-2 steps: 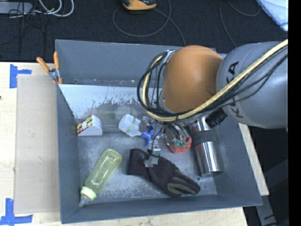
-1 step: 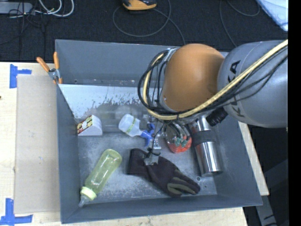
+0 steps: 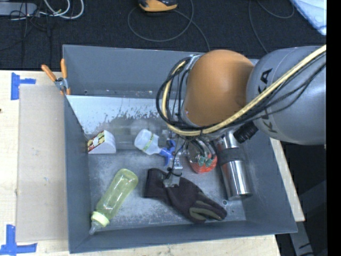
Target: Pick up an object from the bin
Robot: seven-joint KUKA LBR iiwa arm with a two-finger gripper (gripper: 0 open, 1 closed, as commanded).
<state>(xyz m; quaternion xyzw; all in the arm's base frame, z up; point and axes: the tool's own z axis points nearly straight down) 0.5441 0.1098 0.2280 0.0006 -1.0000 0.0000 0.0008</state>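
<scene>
My gripper (image 3: 171, 178) reaches down below the orange wrist cover to the middle of the bin. Its tip is at the upper edge of a dark brown glove (image 3: 184, 197) that lies flat toward the front. Whether it touches the glove I cannot tell. Just behind the gripper lies a clear plastic bottle with a blue cap (image 3: 149, 142). To its right, partly under the wrist, sits a red round thing (image 3: 203, 164).
A shiny metal cylinder (image 3: 235, 177) stands at the right by the bin wall. A yellow-green bottle (image 3: 114, 195) lies at the front left. A small white box with a red and yellow label (image 3: 102, 142) sits at the back left. The arm hides the back right.
</scene>
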